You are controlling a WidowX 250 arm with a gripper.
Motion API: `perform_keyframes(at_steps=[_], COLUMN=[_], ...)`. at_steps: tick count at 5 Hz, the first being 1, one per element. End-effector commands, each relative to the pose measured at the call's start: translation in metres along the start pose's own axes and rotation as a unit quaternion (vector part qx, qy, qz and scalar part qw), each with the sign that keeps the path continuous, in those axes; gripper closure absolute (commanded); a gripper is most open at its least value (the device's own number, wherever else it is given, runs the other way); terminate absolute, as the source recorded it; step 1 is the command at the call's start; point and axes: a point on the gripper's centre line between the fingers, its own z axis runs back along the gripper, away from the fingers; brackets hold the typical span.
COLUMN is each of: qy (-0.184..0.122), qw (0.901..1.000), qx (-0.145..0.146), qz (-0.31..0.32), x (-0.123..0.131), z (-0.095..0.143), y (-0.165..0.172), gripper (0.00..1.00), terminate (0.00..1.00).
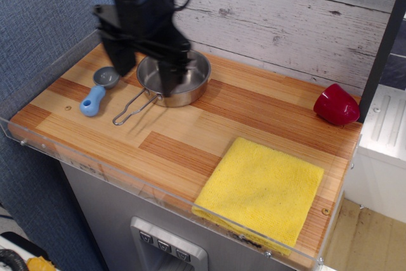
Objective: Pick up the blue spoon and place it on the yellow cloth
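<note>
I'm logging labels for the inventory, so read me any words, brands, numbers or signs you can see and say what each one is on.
No readable text, brand, number or sign appears anywhere in this view.
The blue spoon, yellow cloth, steel pan and red object are all unmarked.
The buttons under the counter show no legible markings.

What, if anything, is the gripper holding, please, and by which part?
Nothing: the open black gripper is empty, while the light-blue-handled spoon with a grey bowl lies untouched on the wooden table.
</note>
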Motion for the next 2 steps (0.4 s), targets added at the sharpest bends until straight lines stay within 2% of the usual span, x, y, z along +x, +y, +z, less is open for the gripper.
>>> perform_keyframes(at_steps=[1, 2], qy=[-0.006, 0.004], qw=[0.9999, 0.9996], qx=[-0.002, 0.004], qz=[0.012, 0.027], x=[-0.004, -0.010], z=[-0.011, -0.022], y=[0.051, 0.082], gripper=[0.00, 0.00], terminate=[0.00, 0.00])
